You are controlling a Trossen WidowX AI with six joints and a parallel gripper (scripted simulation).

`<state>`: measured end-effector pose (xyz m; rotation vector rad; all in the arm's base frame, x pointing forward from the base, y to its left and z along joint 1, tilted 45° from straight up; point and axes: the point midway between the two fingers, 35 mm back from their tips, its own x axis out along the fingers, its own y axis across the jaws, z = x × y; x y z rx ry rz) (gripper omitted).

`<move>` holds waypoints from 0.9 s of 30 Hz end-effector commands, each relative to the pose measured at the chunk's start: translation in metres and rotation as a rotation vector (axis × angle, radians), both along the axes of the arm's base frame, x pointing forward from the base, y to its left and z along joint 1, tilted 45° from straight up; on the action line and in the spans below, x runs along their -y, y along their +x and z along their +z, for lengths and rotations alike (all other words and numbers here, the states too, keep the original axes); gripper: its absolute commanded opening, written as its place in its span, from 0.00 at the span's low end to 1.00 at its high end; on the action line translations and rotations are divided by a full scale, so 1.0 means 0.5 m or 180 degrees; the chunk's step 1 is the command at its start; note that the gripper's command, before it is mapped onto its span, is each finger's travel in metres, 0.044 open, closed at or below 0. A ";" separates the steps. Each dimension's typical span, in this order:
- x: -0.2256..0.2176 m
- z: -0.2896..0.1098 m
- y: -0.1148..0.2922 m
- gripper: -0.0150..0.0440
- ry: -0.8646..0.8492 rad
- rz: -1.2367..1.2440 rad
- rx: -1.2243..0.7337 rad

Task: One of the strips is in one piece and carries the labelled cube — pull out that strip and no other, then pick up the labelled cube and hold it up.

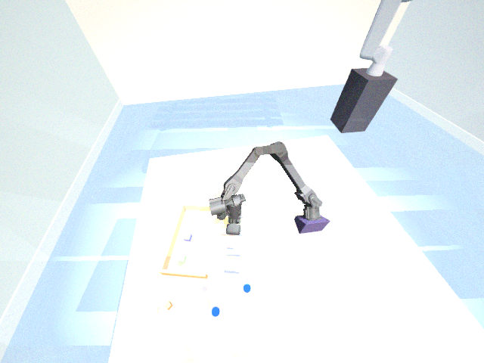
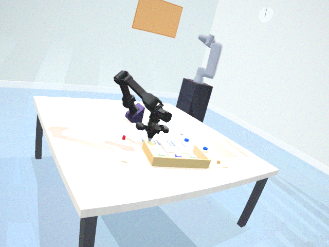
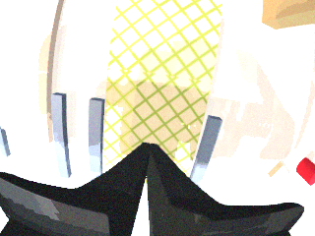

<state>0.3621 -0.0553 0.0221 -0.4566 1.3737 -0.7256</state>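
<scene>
My gripper [image 1: 233, 229] [image 2: 150, 138] [image 3: 149, 149] is shut, with its tips down at the near end of a yellow cross-hatched strip [image 3: 167, 39]. That strip runs away from the fingers towards the tan tray [image 2: 178, 162] [image 1: 172, 242] [image 3: 291, 0]. I cannot tell whether the tips pinch the strip or only rest on it. Thin grey-blue strips [image 3: 61, 132] [image 3: 96, 132] [image 3: 207, 147] lie on either side of it. Small purple [image 1: 188, 237] and green [image 1: 181, 259] pieces sit inside the tray. I cannot make out which cube is labelled.
A red cube [image 2: 123, 137] [image 3: 306, 171] lies left of the tray. Two blue round pieces [image 1: 246, 288] [image 1: 215, 311] and a small orange cube [image 2: 218, 162] lie to the right of the tray. The arm's purple base [image 1: 311, 223] [image 2: 135, 111] stands behind. A dark pedestal [image 2: 194, 98] stands beyond the table.
</scene>
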 end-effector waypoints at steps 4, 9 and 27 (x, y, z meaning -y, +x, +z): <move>0.001 -0.012 -0.034 0.25 -0.0013 -0.0020 -0.0051; 0.000 -0.015 -0.049 0.25 -0.0013 -0.0020 -0.0053; -0.007 -0.025 -0.101 0.25 -0.0012 -0.0020 -0.0057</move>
